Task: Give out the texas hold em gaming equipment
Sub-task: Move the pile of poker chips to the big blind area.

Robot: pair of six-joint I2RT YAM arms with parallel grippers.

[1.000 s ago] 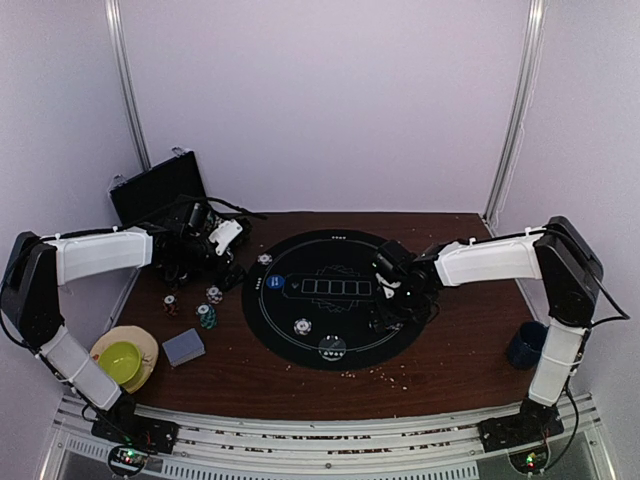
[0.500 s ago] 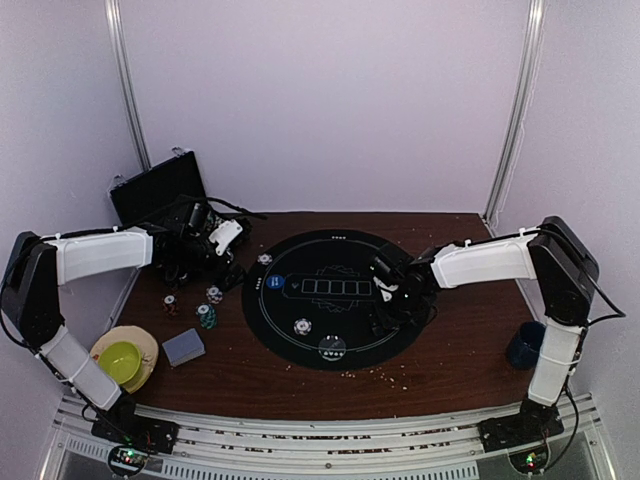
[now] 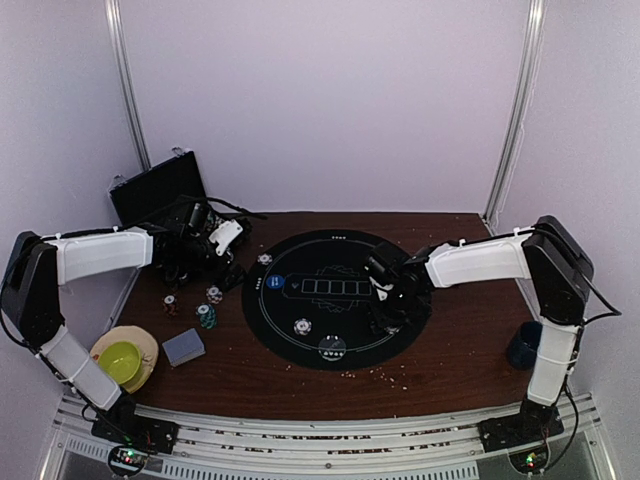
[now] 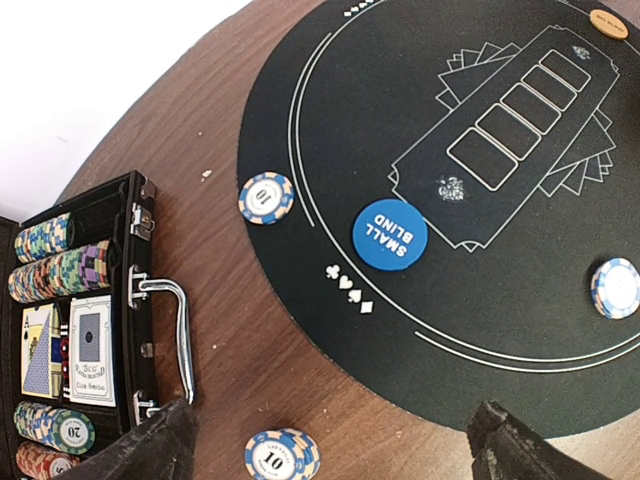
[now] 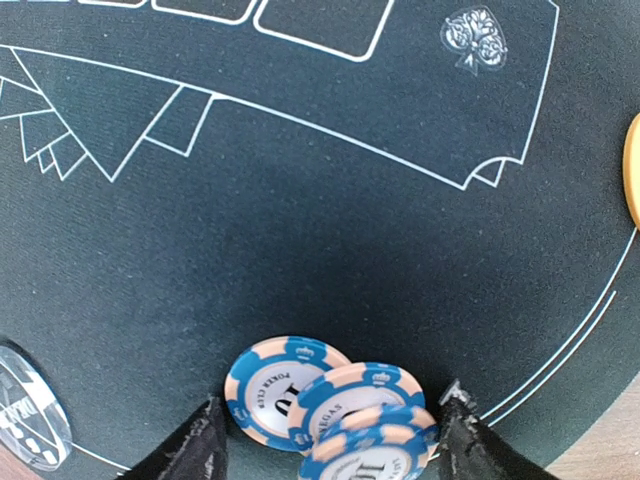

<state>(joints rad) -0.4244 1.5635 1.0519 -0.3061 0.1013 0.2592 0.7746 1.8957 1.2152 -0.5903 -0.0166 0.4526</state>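
Note:
My right gripper (image 5: pixel 332 435) is low over the black round mat (image 3: pixel 340 300), open, with a fanned pile of blue poker chips (image 5: pixel 330 400) lying between its fingers (image 5: pixel 205 445). The fingers stand close on both sides of the chips. In the top view the right gripper (image 3: pixel 386 300) is at the mat's right part. My left gripper (image 4: pixel 330 450) is open and holds nothing, over the wood between the black case (image 4: pixel 80 330) and the mat. A blue chip stack (image 4: pixel 282 455) lies just below its jaws. The blue small blind disc (image 4: pixel 389 234) and an orange disc (image 4: pixel 607 20) rest on the mat.
The open case (image 3: pixel 160 195) holds rows of chips and cards. Chip stacks (image 3: pixel 208 308) and a grey-blue card deck (image 3: pixel 183 347) lie left of the mat. A yellow bowl (image 3: pixel 122 360) sits front left, a dark blue mug (image 3: pixel 525 345) front right. Crumbs litter the front of the table.
My right gripper has slid a little left across the mat and its fingers have drawn closer around the blue chips. The left arm has not moved.

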